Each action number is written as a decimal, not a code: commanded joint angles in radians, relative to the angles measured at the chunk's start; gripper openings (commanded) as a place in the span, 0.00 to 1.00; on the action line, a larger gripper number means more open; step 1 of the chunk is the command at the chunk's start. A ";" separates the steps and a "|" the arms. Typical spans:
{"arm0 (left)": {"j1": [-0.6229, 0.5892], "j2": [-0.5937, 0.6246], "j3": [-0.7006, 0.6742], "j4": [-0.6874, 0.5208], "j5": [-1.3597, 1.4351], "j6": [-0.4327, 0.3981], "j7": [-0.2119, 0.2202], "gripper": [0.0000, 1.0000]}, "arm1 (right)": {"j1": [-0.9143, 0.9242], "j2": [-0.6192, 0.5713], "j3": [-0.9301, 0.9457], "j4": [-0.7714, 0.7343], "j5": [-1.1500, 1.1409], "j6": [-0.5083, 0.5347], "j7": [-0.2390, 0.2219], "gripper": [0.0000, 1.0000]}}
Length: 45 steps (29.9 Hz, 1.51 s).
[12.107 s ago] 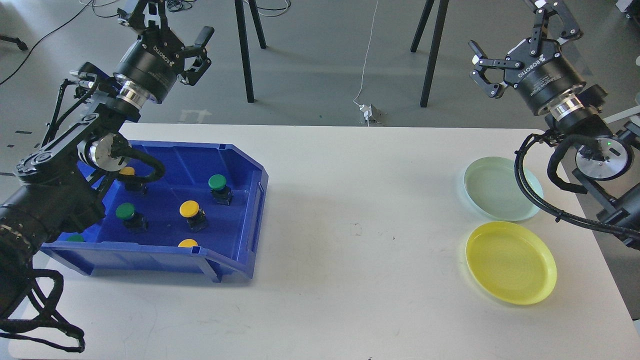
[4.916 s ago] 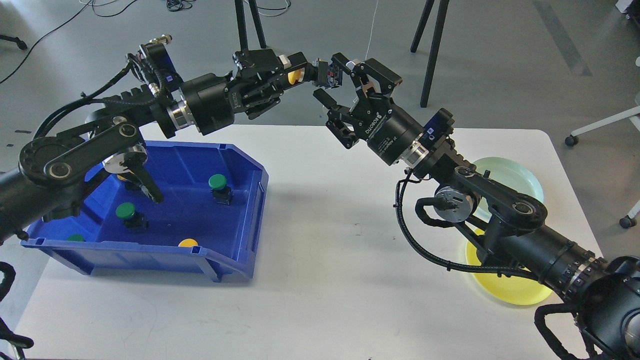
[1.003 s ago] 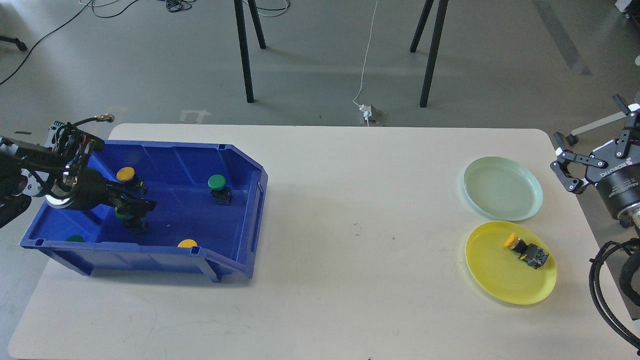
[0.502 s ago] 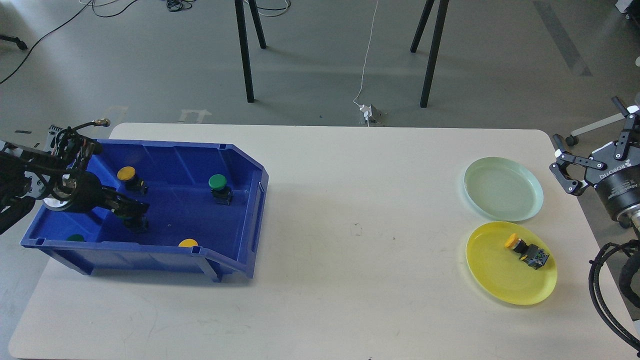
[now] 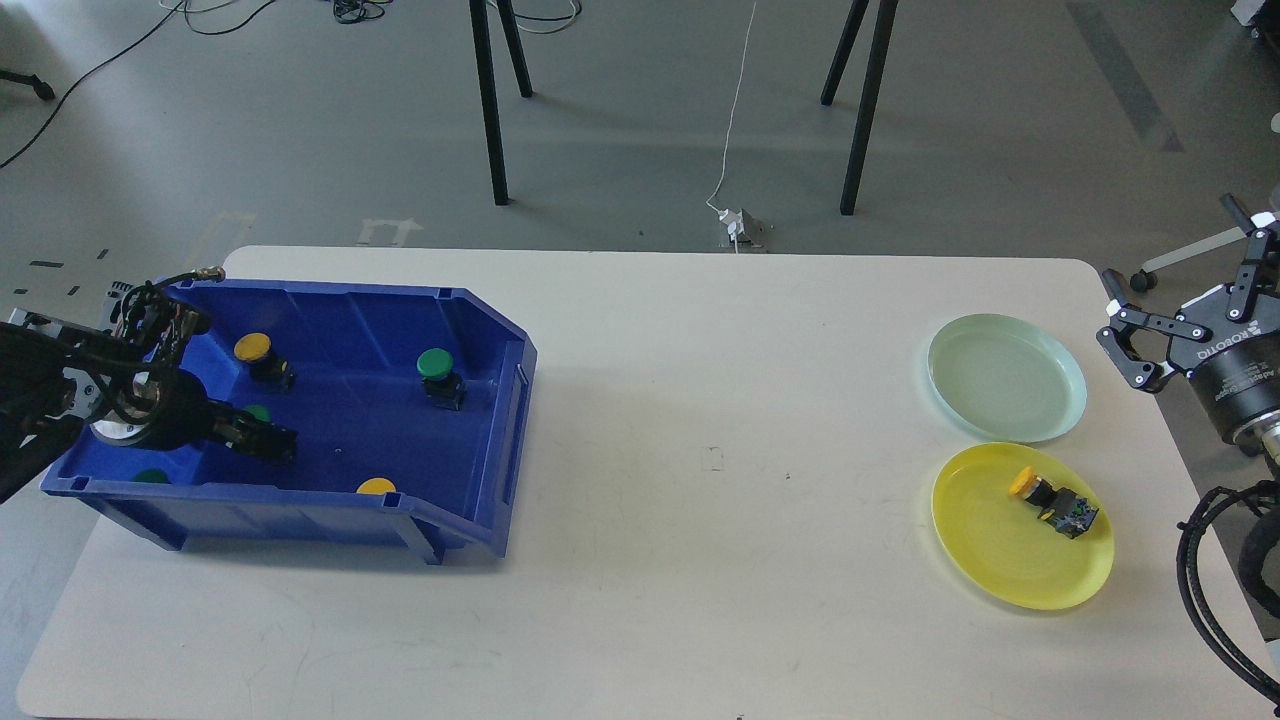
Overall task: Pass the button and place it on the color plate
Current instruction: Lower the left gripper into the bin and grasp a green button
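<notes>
A blue bin [image 5: 505,400] on the table's left holds several buttons: a yellow one [image 5: 252,348], a green one [image 5: 436,364], a green one [image 5: 152,476] at the near left corner and a yellow one [image 5: 376,487] by the near wall. My left gripper [image 5: 268,440] reaches low into the bin, right at another green button [image 5: 258,412] that it mostly hides; its fingers are too dark to tell apart. A yellow button [image 5: 1050,495] lies on its side on the yellow plate [image 5: 985,560]. My right gripper [image 5: 1185,290] is open and empty beyond the table's right edge.
An empty pale green plate [image 5: 1005,375] sits just behind the yellow plate. The white table [image 5: 700,500] stretches between bin and plates. Black stand legs [image 5: 490,110] rise behind the table's far edge.
</notes>
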 commanded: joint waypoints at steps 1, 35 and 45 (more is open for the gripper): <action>0.002 0.002 0.000 0.000 0.000 0.000 0.000 0.75 | -0.003 0.000 -0.001 -0.002 0.000 0.001 0.000 0.99; -0.003 0.002 0.049 -0.006 -0.006 0.000 0.000 0.64 | -0.006 0.000 0.001 -0.008 0.000 0.001 0.000 0.99; -0.006 -0.002 0.037 -0.002 -0.012 0.000 0.000 0.76 | -0.006 0.000 0.001 -0.008 0.000 0.001 0.000 0.99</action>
